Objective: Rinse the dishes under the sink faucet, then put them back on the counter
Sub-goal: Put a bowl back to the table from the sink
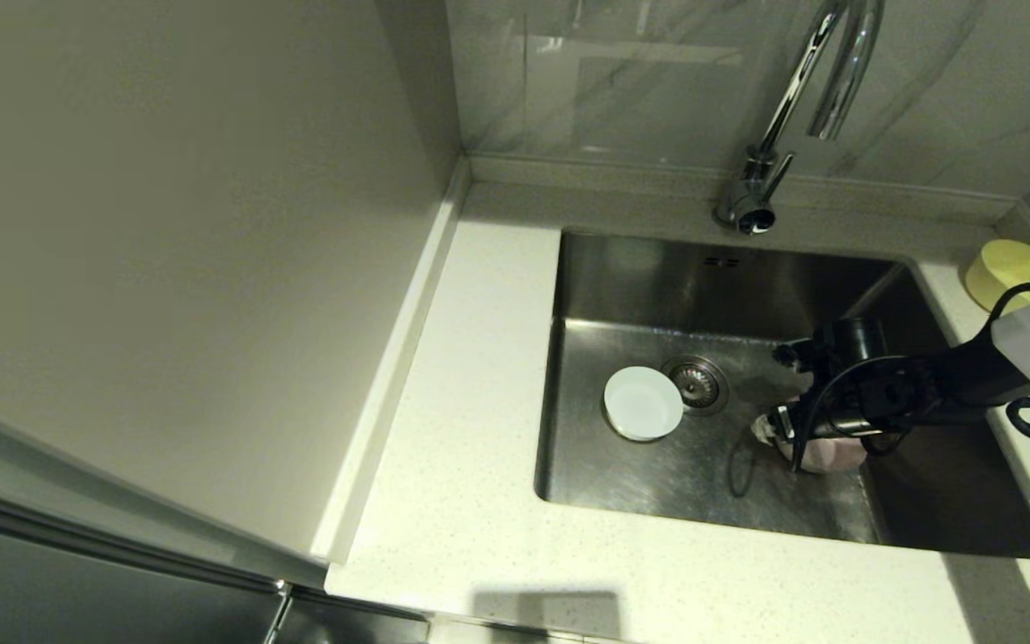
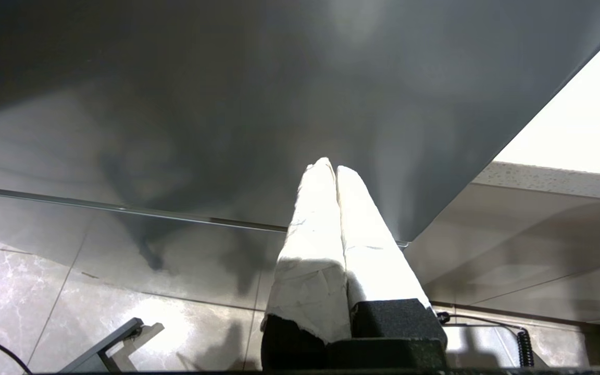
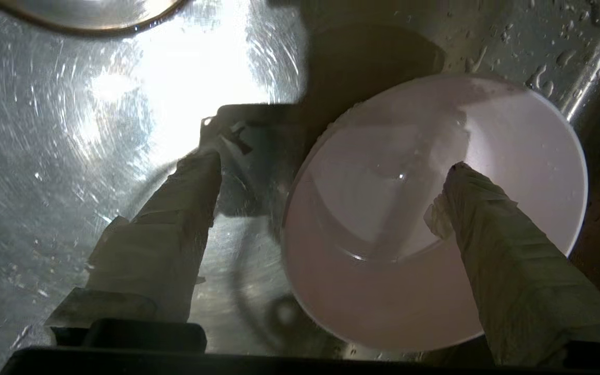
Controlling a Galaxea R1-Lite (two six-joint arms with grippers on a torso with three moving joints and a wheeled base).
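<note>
White speckled counter [image 1: 470, 429] wraps around the deep steel sink [image 1: 622, 277], and the shiny faucet [image 1: 797, 98] curves up behind it with no water coming out. Down on the sink floor the white bowl [image 1: 643, 403] sits right beside the round drain [image 1: 696, 383]. The right gripper [image 3: 331, 172] has reached down into the sink over the pink bowl [image 3: 435, 208]. Its two fingers are spread wide, one over the inside of the bowl and one outside past the rim, so it grips nothing. I think it stands like that so it can pinch the bowl's wall. The yellow-green bowl [image 1: 1016, 271] waits on the counter by the far right corner. The left gripper [image 2: 329, 172] is parked off to the side with its fingers pressed together and holding nothing.
</note>
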